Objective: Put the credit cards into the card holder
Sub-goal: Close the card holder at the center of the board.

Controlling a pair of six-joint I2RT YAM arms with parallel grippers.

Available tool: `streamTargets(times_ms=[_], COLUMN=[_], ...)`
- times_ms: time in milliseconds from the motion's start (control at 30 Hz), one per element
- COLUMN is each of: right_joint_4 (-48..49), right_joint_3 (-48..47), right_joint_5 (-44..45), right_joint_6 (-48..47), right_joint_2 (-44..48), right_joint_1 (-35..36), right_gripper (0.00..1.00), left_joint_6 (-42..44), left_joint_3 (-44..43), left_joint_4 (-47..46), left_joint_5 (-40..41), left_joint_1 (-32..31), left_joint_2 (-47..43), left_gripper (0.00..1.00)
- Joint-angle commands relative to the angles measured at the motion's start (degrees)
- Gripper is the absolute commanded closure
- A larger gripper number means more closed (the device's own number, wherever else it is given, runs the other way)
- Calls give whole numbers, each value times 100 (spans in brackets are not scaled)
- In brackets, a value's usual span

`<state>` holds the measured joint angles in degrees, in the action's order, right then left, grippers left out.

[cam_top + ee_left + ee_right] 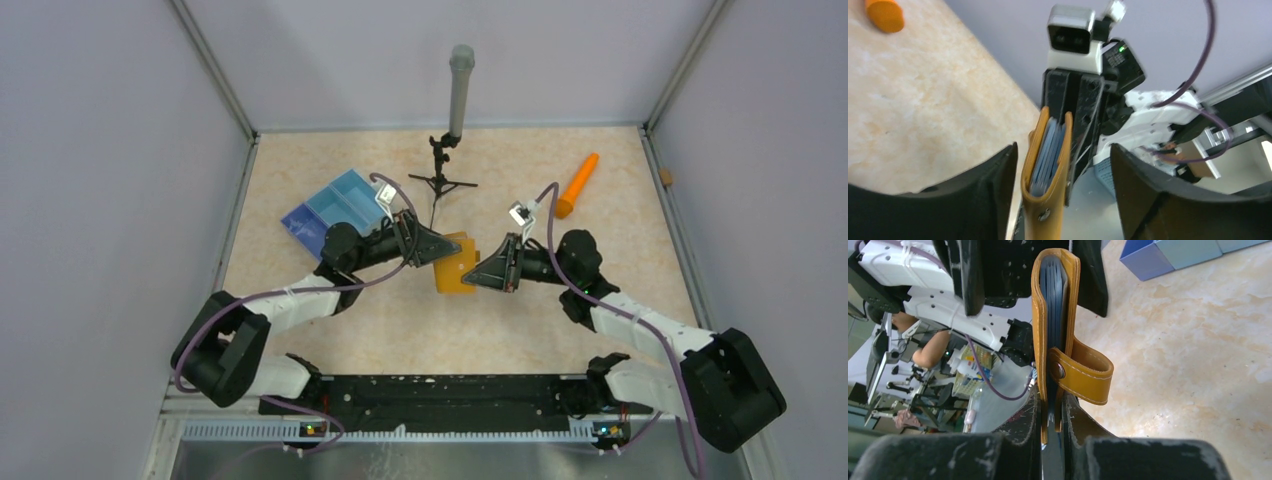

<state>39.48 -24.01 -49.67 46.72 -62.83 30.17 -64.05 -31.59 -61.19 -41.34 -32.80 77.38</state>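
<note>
**Top, left wrist and right wrist views.**

- Table (330, 330): marbled beige, filling the middle of the top view.
- Blue divided tray (335, 208): left of centre, partly behind the left arm.
- Left gripper (1063, 150): released, with dark fingers (993, 195) spread at lower left and lower right of the left wrist view. Card holder standing between them, a visible gap on each side.
- Right gripper (1050, 410): clenched on the lower edge of the card holder, at bottom centre of the right wrist view.
- Card holder (452, 272): mustard-orange wallet at the centre of the top view, directly between the two gripper tips. Folded, seen edge-on in both wrist views, reaching from the right gripper's fingers up to the top of that frame.
- Orange cone-shaped stick (578, 185): upper right of centre, well apart from both grippers.
- Snap tab (1088, 375): looped out to the right of the fold, fastened at a metal stud.
- Credit cards (1045, 157): thin bluish-grey edges stacked between the orange covers, not separable from the pocket layers.
</note>
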Motion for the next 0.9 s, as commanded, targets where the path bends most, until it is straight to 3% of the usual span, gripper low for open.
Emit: streamTargets(times_ms=[0,100,200,433,500,567,633,733,867], right_joint_4=[186,23,-83,-213,-475,-1126,-1750,-2061,-1578], right_joint_3=[-131,-178,-217,-242,-317,-421,-439,-273,7], right_joint_5=[386,375,325,231,257,380,540,529,213], right_joint_6=[-141,-204,-250,-245,-375,-732,-1027,-1068,-860], right_joint_2=[110,162,159,119,157,323,596,994,1147], right_joint_1=[46,41,42,42,25,-85,-360,-854,-996], right_gripper=[100,100,100,100,83,55,36,29,27], left_joint_6=[667,1402,1695,1308,1231,1310,1342,1244,1150], left_joint_3=[17,-117,-147,187,251,295,347,364,365], left_joint_4=[804,2024,2544,1832,1672,1752,1799,1717,1638], left_joint_5=[60,171,184,232,156,34,-94,-519,-894], left_joint_1=[-50,-138,-222,-230,-229,-219,-187,-126,-83], left_joint_2=[-327,-594,-746,-756,-710,-719,-780,-827,-931], left_gripper=[21,14,17,60,75,84,90,93,94])
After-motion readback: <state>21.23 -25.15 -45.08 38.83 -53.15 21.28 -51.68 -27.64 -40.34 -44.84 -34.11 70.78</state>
